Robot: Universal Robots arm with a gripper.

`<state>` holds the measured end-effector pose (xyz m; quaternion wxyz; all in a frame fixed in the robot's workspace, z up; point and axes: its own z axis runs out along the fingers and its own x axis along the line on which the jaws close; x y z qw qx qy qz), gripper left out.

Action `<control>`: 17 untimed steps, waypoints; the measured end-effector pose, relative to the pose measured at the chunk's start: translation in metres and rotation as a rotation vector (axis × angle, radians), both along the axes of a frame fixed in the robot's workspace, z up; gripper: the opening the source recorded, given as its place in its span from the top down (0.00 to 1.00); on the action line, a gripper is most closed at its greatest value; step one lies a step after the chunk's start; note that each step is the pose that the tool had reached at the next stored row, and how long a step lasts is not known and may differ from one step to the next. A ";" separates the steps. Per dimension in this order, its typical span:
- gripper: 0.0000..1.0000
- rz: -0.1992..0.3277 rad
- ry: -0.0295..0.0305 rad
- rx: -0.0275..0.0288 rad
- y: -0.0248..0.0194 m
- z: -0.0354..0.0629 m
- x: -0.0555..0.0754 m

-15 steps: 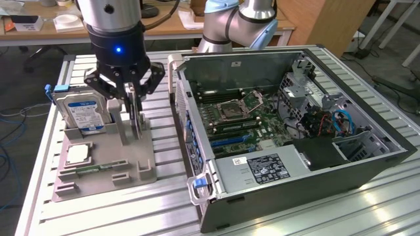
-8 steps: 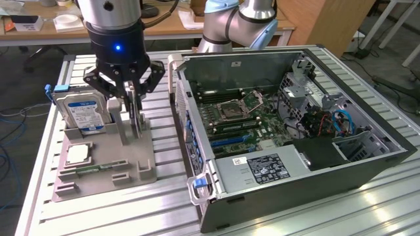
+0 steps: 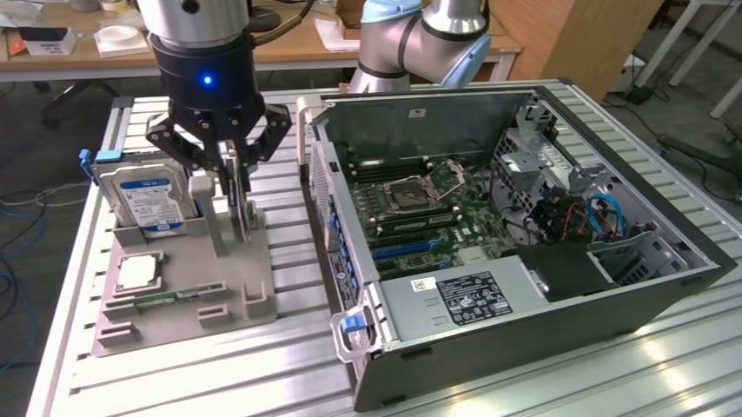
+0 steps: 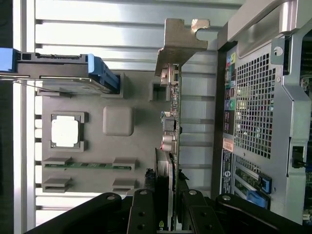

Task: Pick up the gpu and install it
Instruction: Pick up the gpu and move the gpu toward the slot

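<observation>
The gpu (image 3: 235, 208) stands upright and edge-on in a slot of the grey holder tray (image 3: 238, 300), left of the open computer case (image 3: 649, 287) in the exterior view. In the wrist view the gpu (image 4: 174, 122) is a thin green edge with its silver bracket (image 4: 181, 41) at the far end. My gripper (image 3: 228, 178) is straight above it, its black fingers (image 4: 144, 212) straddling the card. The pads sit against both sides of the card, shut on it. The card rests in the holder.
On the tray are a silver hard drive (image 3: 145, 195) with a blue-white label, a CPU (image 3: 137, 271) and a green memory stick (image 4: 87, 165). The case's motherboard (image 3: 423, 213) lies exposed, with blue slots near the case's rear wall (image 4: 253, 107). A slatted aluminium table (image 3: 208, 373) carries it all.
</observation>
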<state>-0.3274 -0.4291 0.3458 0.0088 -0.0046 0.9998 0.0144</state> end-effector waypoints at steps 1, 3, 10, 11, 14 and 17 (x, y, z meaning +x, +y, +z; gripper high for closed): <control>0.73 0.000 0.0001 -0.0001 0.0000 0.0005 0.000; 0.73 0.000 0.0001 -0.0001 0.0000 0.0015 0.000; 0.73 0.000 0.0000 0.0000 0.0000 0.0054 0.000; 0.73 0.000 0.0000 0.0000 0.0000 0.0060 0.000; 0.73 0.000 0.0001 0.0000 0.0000 0.0081 0.000; 0.73 0.000 0.0001 0.0000 0.0000 0.0102 0.000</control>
